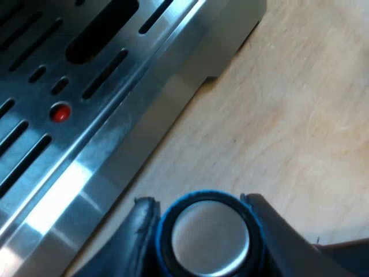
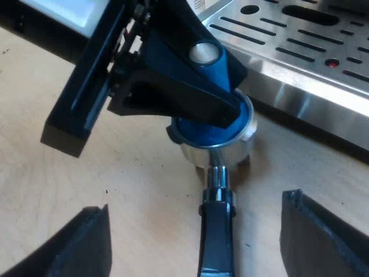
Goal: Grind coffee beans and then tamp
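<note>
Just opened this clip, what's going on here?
The left pincer is clamped on the blue tamper, which sits in the basket of the holder. The holder lies on the table beside the machine, by its drip tray. The right pincer is open, with a finger on either side of the holder's handle, not touching it. This looks like the tamping step. Whether there are grounds in the basket is hidden.
</note>
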### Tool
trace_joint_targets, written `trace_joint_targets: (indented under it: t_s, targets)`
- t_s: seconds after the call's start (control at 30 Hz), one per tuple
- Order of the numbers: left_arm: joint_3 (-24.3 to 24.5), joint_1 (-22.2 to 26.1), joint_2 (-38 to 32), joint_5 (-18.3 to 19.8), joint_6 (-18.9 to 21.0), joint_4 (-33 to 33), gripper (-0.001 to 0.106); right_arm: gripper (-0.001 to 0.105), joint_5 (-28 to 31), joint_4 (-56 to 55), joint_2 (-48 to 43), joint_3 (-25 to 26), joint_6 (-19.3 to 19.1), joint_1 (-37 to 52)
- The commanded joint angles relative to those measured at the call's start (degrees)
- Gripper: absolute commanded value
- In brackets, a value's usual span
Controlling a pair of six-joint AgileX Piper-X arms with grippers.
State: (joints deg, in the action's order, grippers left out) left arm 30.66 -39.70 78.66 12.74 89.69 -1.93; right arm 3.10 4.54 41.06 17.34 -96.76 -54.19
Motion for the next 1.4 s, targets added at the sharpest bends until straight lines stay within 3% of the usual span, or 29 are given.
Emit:
trace_joint_targets:
  t_s: [0.03,0.57,1.13,1.4]
  targets:
    - [-1.77,-0.11,2.82,1.33,0.49,4.7,0.005,0.063,-0.34,0.37,-0.13,0.13,-0.66,0.22]
    - [-6.99,-0.11,3.26,1.33,0.49,4.53,0.005,0.063,-0.34,0.37,-0.13,0.13,-0.66,0.22]
    - [-6.24,-0.11,2.86,1.33,0.49,4.53,0.005,0.063,-0.34,0.37,-0.13,0.13,-0.66,0.22]
    - [-3.27,-0.11,-2.25,1.22,0.49,4.2,0.005,0.063,-0.34,0.37,-0.13,0.13,-0.66,0.22]
